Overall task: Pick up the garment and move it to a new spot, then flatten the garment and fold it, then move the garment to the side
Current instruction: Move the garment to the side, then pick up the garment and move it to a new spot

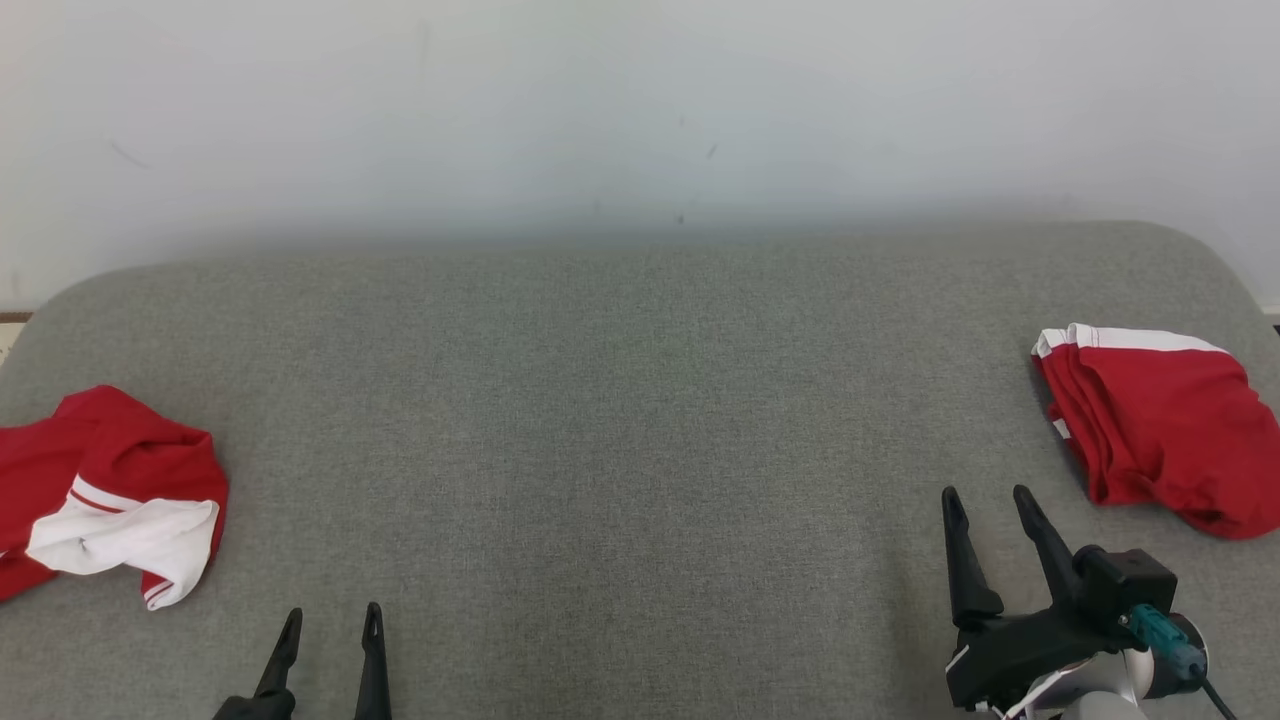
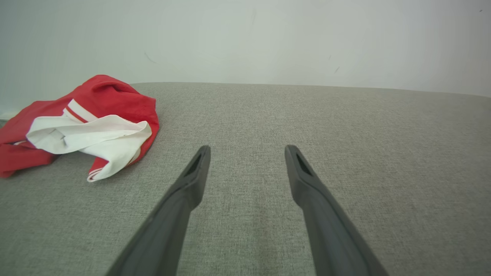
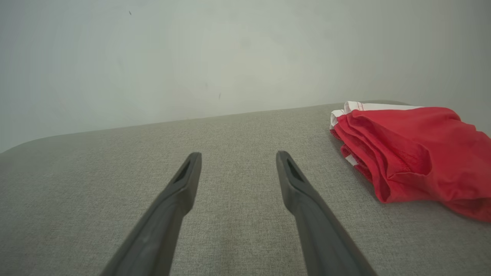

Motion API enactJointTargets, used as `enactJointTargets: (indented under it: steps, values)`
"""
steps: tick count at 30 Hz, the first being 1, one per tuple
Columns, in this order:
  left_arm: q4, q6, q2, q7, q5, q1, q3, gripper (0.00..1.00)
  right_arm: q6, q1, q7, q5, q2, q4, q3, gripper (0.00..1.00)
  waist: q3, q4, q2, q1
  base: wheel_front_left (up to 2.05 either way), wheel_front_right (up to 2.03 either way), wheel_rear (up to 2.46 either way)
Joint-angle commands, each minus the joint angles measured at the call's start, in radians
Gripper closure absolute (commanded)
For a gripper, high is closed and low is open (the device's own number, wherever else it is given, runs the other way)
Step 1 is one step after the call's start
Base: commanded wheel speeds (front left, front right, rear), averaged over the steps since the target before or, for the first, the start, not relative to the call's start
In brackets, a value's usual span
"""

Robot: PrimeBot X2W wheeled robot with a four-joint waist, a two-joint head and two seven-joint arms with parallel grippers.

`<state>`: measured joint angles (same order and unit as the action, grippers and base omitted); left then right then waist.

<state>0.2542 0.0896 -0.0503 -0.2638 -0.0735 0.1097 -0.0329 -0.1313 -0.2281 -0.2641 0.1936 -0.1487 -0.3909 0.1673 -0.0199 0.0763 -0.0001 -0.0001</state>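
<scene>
Crumpled red-and-white cloth garment [image 1: 120, 470] lies in a loose heap at the left edge of the head view, at mid-height, on the grey woven fabric surface [image 1: 640, 450]. Part of it runs off the frame's left edge. A white panel with a red stripe faces outward at its lower right. In the left wrist view this heap [image 2: 96, 126] sits at upper left, well apart from the fingers.

Folded red garment with white trim [image 1: 1160, 420] rests at the right edge of the head view, layered, with its white band along the top. In the right wrist view it [image 3: 414, 153] occupies the right side of the frame.

Left gripper [image 1: 334, 610] shows at the bottom left of the head view, its two dark fingers spread and nothing between them; the left wrist view [image 2: 248, 147] gives the same. It touches no cloth.

Right gripper [image 1: 986, 492] shows at lower right, near the folded garment's lower left corner but apart from it. Its fingers are spread and empty, as the right wrist view [image 3: 238, 154] also shows.

Pale wall [image 1: 640, 100] fills the frame above the surface's rounded far edge.
</scene>
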Motion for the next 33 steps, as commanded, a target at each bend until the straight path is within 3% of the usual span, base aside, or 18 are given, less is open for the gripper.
enactJointTargets:
  steps: [1,33]
  values:
    - [0.003,0.005,-0.001,-0.001,0.009,-0.016,0.008,0.00,0.001,0.017,0.000,-0.006,0.005,0.007,0.005,0.00,0.006,0.000,0.0001,0.0001,0.00,0.00,0.00]
    - [-0.009,0.022,-0.001,-0.001,-0.005,-0.048,0.012,0.00,0.001,0.074,0.000,0.012,0.013,0.023,0.035,0.00,0.029,-0.020,0.0001,0.0001,0.00,0.00,0.00]
